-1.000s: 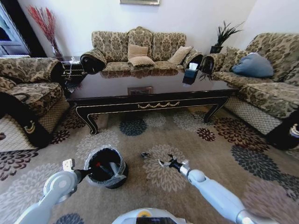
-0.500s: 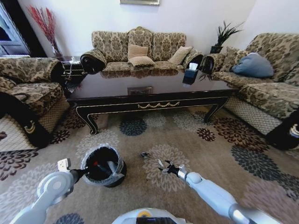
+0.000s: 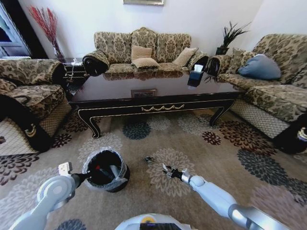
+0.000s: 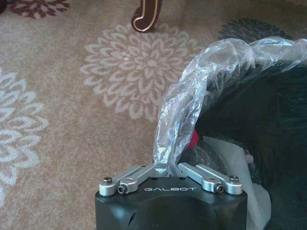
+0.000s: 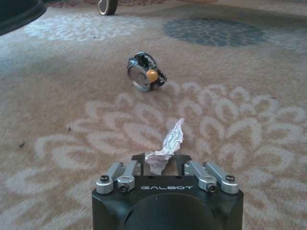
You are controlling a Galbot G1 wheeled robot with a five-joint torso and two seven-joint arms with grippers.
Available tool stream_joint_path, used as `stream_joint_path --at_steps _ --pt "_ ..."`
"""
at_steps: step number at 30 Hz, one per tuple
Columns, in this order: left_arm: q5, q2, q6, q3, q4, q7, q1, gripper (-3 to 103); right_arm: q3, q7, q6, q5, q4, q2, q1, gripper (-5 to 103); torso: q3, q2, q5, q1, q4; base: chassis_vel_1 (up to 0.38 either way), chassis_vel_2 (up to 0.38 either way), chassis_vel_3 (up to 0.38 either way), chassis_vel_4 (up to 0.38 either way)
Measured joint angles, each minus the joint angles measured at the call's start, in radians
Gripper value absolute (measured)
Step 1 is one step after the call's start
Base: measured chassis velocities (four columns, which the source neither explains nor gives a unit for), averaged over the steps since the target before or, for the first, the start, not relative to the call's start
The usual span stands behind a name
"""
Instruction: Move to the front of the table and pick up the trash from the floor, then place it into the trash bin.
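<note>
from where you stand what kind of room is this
Most likely a home living room. Patterned sofas ring a long dark coffee table with gold trim, a flower-print carpet covers the floor, and a potted plant stands in the corner.

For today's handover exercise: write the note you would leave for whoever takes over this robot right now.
Left gripper: shut on the bag liner at the trash bin rim, on the carpet before the table.
Right gripper: closing on a crumpled white paper scrap, low over the carpet beside the bin.
Done: white paper and a red piece already lie in the bin.
Left: bin the scrap; a small round silver and dark piece lies on the carpet ahead.
</note>
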Motion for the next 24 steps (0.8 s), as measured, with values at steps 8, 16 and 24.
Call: stream_joint_path --at_steps 8,16,24 --pt "-0.018 0.008 0.0 -0.007 -0.005 -0.004 -0.008 0 0.005 0.0 0.006 -0.018 0.002 0.002 -0.004 14 0.0 0.0 0.0001 0.0 0.0 0.0 0.0 0.0 0.0" --pt "-0.015 0.0 0.0 0.006 -0.007 -0.005 -0.006 0 0.032 0.011 0.004 -0.017 0.04 -0.028 -0.016 0 0.0 0.0 0.0001 0.0 0.0001 0.0 0.0 0.0 0.0" --pt "-0.009 -0.003 0.0 0.095 -0.008 -0.026 -0.043 0 0.088 0.037 0.003 -0.014 0.144 -0.09 -0.055 0 0.0 0.0 0.0003 0.0 0.0001 0.0 0.0 0.0 0.0"
